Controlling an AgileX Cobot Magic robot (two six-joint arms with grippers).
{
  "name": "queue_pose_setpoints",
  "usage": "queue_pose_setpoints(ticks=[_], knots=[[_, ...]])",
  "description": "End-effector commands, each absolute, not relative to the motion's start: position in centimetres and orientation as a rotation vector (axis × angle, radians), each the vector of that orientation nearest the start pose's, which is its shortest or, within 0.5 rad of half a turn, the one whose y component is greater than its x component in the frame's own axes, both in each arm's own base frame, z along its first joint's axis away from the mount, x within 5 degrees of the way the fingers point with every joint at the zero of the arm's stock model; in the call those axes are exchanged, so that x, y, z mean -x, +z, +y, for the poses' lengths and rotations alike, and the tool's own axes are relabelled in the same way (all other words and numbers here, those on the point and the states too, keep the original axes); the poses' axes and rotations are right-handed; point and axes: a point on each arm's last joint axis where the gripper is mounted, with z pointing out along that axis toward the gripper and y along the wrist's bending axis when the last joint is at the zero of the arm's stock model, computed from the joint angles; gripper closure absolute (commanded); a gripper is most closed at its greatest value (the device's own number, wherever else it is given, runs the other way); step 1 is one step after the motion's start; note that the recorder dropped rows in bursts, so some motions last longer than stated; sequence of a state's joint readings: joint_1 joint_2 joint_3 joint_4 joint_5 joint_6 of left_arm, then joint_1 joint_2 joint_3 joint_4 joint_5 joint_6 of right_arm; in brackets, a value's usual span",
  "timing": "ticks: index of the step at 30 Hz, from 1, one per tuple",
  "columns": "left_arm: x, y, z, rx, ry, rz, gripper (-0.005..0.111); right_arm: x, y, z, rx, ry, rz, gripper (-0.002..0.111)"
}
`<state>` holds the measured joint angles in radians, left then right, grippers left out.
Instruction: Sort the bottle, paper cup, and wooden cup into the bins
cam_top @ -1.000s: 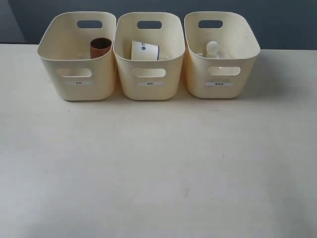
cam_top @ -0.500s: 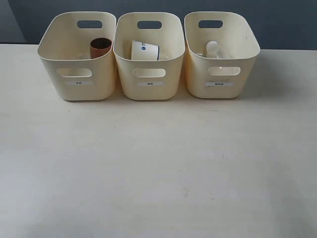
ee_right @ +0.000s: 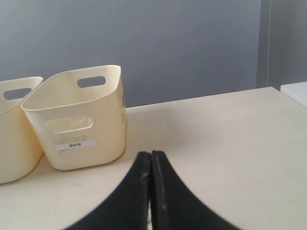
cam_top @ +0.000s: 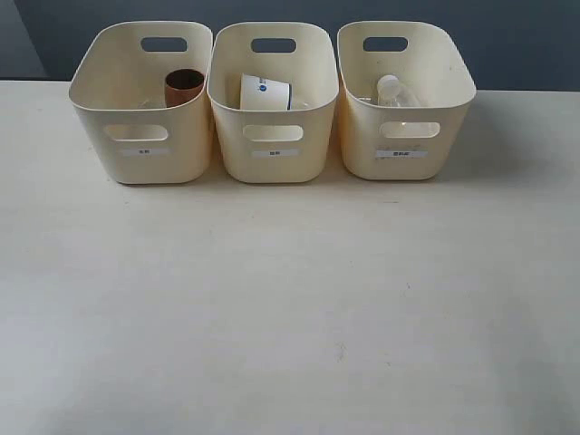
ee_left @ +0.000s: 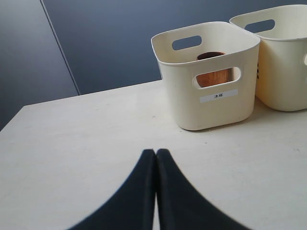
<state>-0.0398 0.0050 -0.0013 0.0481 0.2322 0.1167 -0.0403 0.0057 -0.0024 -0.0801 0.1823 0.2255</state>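
Three cream-yellow bins stand in a row at the back of the table. The brown wooden cup (cam_top: 184,87) sits inside the left bin (cam_top: 145,136); it also shows through that bin's handle cutout (ee_left: 213,76). The white paper cup (cam_top: 265,91) is in the middle bin (cam_top: 272,140). The clear bottle (cam_top: 391,91) lies in the right bin (cam_top: 403,136). My left gripper (ee_left: 156,152) is shut and empty, well short of the left bin (ee_left: 206,100). My right gripper (ee_right: 151,154) is shut and empty, near the right bin (ee_right: 76,139). Neither gripper appears in the exterior view.
The pale table (cam_top: 290,308) stretches in front of the bins. A dark grey wall (cam_top: 507,36) rises behind them. The table's edge (ee_right: 292,93) shows beyond my right gripper.
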Motion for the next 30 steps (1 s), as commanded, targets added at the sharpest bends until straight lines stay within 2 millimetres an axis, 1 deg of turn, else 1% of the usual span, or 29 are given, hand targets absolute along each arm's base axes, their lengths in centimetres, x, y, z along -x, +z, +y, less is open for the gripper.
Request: queue_pose_setpoints(ticks=[1, 13, 18, 30], knots=[[-5.55, 19.22, -0.15, -0.165, 0.094, 1.708, 0.107, -5.59, 19.64, -0.34, -0.204, 0.103, 1.657, 0.109], [-5.55, 19.22, -0.15, -0.165, 0.094, 1.708, 0.107, -5.59, 19.64, -0.33, -0.209, 0.109, 1.656, 0.109], [-5.55, 19.22, -0.15, -0.165, 0.094, 1.708, 0.107, -5.59, 19.65, -0.40, -0.178, 0.070, 1.659, 0.109], [-5.55, 19.22, -0.15, -0.165, 0.094, 1.708, 0.107, -5.59, 19.65, -0.39, -0.184, 0.077, 1.658, 0.109]])
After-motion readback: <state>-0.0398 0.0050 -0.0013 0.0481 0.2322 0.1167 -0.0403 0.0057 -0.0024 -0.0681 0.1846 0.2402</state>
